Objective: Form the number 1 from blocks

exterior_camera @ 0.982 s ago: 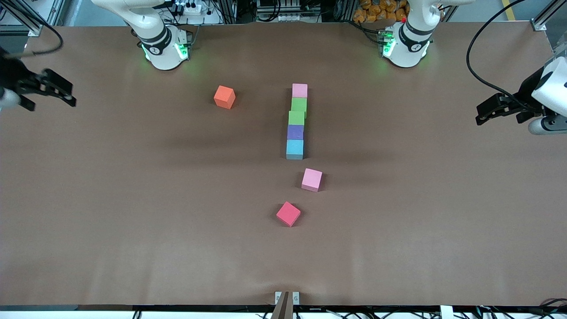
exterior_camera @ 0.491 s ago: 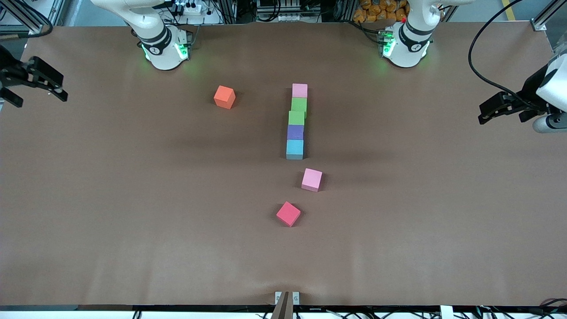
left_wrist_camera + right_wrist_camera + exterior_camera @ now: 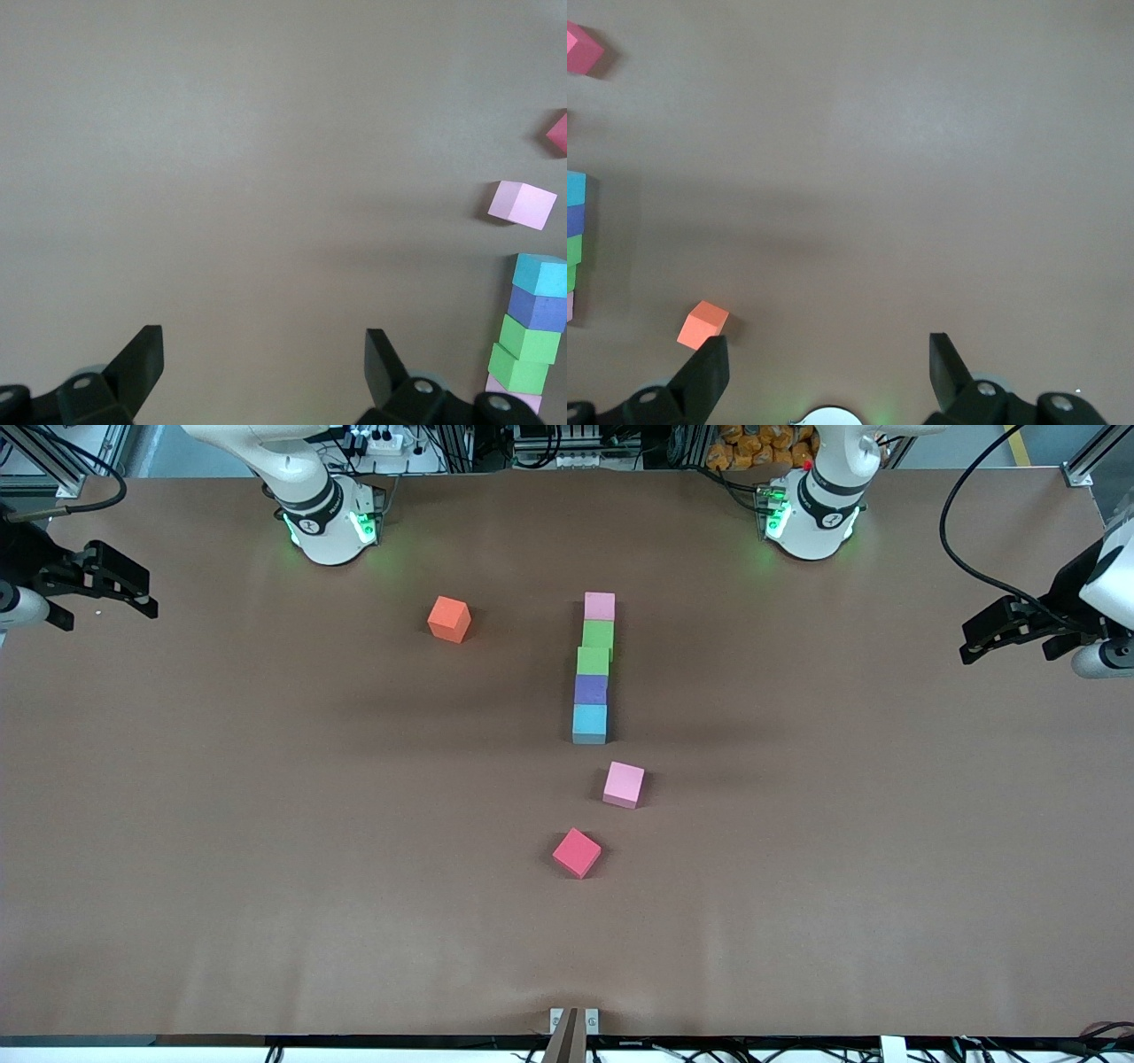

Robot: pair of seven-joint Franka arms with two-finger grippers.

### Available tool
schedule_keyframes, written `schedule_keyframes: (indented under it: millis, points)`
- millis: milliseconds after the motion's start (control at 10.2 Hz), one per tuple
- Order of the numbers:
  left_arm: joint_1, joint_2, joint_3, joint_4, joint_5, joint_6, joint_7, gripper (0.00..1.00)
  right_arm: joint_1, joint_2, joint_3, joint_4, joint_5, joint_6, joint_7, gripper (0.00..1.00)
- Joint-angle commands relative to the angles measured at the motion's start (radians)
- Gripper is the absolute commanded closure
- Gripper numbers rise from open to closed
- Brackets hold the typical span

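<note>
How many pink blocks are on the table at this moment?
2. One pink block ends the touching row of five, at the end farthest from the front camera. The other pink block lies alone, nearer the camera than the light blue block. None seems hidden.

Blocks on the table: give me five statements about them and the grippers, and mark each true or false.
1. Five blocks stand in one touching line. True: pink block, two green blocks, purple block, light blue block.
2. The orange block is part of that line. False: it sits apart, toward the right arm's end.
3. The red block lies nearest the front camera. True.
4. The left gripper holds a block. False: it is open and empty, at its own end of the table.
5. The right gripper is over the line. False: it waits open at the right arm's end of the table.
</note>
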Motion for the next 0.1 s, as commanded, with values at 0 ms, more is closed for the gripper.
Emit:
schedule_keyframes:
  millis: [0]
  points:
    - [-0.004,-0.026,-0.007,0.004,0.026,-0.024,-0.012,0.0,-0.002,0.004,-0.005,0.026,0.017,-0.027,-0.014,0.0]
